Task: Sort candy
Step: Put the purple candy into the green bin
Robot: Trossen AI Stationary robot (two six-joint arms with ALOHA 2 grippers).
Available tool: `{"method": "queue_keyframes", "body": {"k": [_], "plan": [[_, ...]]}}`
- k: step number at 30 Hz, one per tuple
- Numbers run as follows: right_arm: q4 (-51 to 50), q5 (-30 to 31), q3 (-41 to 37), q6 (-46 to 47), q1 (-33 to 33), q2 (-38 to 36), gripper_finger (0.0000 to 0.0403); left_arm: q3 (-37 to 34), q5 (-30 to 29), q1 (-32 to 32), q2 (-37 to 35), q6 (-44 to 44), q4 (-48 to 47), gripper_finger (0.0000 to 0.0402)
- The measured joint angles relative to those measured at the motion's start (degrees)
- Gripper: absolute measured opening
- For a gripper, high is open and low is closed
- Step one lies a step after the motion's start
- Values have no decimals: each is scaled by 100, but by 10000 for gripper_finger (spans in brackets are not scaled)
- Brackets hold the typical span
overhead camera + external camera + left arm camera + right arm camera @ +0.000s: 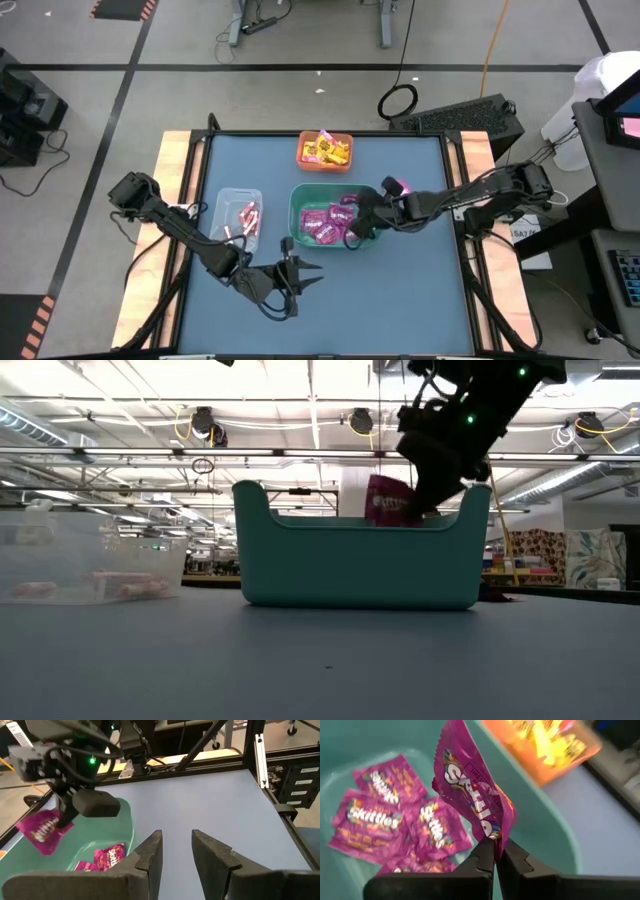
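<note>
My right gripper (352,232) hangs over the right part of the green bin (296,208), shut on a magenta-pink candy packet (472,795); the same packet (44,830) shows in the left wrist view and the packet (390,500) pokes above the bin's rim in the low view. Several more magenta packets (390,817) lie flat on the bin floor. Yellow packets (327,150) fill the orange bin. Pink-white sticks (243,218) lie in the clear bin. My left gripper (308,272) waits open above the bare table near the front edge. My right gripper pinches the magenta packet by one edge (492,834) between its two fingertips, only at their free ends. The fingers slant down from the table's right side. The packet is lifted clear of the packets below it and stands out beyond the fingertips, slightly bent, over the bin.
The three bins cluster in the table's far half: orange bin (325,136) at the far edge, clear bin (222,200) to the left, green bin in the middle. Blue table surface (400,290) lies open along the near and right sides.
</note>
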Motion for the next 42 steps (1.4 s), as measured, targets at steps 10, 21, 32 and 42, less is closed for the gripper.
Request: {"method": "queue_keyframes", "body": {"k": [10, 21, 32, 42], "plan": [[284, -582, -303, 42, -116, 0, 4, 0, 117, 2, 0, -4, 6, 112], [498, -909, -305, 132, -113, 0, 4, 0, 186, 2, 0, -149, 6, 112], [503, -1051, -305, -13, 46, 0, 60, 0, 185, -1, 0, -149, 4, 112], [521, -724, -89, -482, 708, -795, 144, 0, 184, 1, 0, -149, 0, 112]]}}
